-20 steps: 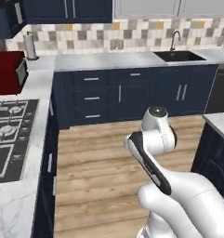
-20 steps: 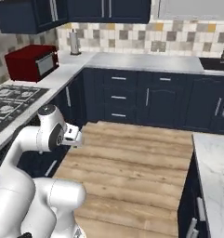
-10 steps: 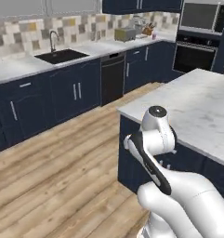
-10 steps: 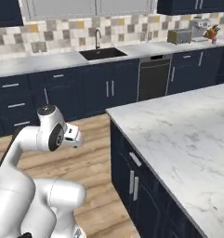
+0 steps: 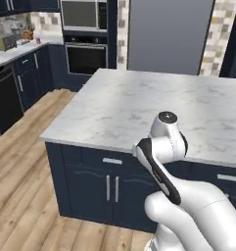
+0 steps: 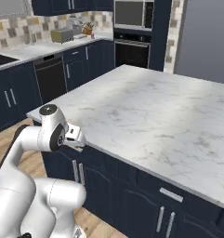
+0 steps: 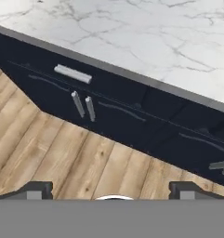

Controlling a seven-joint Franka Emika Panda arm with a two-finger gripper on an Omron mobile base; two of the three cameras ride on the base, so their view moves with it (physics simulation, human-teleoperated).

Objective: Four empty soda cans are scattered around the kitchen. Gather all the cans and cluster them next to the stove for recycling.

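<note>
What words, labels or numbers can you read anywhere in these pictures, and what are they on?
None: no readable text shows.
The wall oven, the microwave above it and the refrigerator carry no legible marks.
The countertop clutter is too small and blurred to read.

Bare marble island top (image 5: 139, 105), seemingly unobstructed.
</note>
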